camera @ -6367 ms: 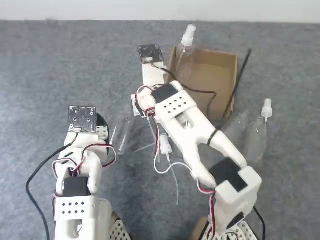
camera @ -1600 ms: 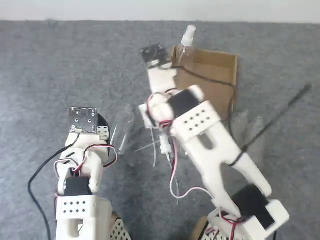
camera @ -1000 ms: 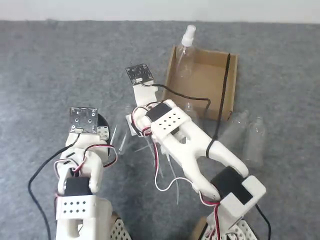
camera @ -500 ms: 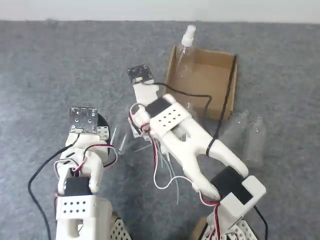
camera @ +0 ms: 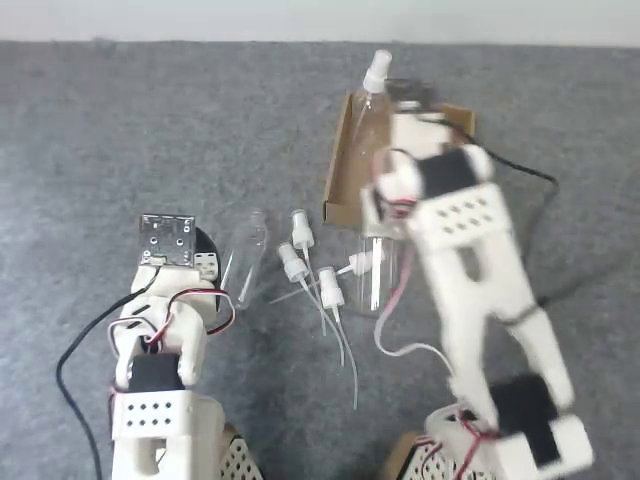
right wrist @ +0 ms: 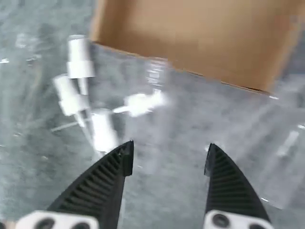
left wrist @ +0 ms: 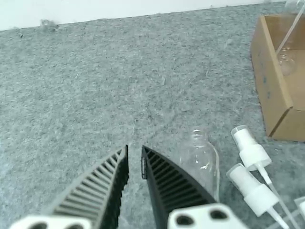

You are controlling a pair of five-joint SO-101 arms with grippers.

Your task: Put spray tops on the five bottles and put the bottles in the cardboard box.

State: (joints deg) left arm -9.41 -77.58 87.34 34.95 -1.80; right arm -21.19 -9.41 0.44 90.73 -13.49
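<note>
High view: grey, nubbly carpet [camera: 120, 130] covers the table. Brown cardboard box [camera: 338, 170], shallow and open-topped, sits at the far side, partly under the white plastic right arm [camera: 465, 220]. One clear capped bottle [camera: 372, 95] stands upright in the box's far corner, its white sprayer above the rim. Bare bottle [camera: 248, 258], clear and cylindrical with an open threaded neck, lies on the carpet just beside the left arm's head. Four white spray tops [camera: 293, 263] with thin dip tubes lie loose between that bottle and the box, close together. A second clear bottle [camera: 374, 280] lies just in front of the box, near the tops. Left wrist view: left gripper [left wrist: 135, 155], black ribbed jaws drawn nearly together with only a thin slit, grasping nothing, low over the carpet beside the bare bottle. Right wrist view: right gripper [right wrist: 167, 152], jaws spread wide and released, above the carpet in front of the box, tops off to one side; blurred.
</note>
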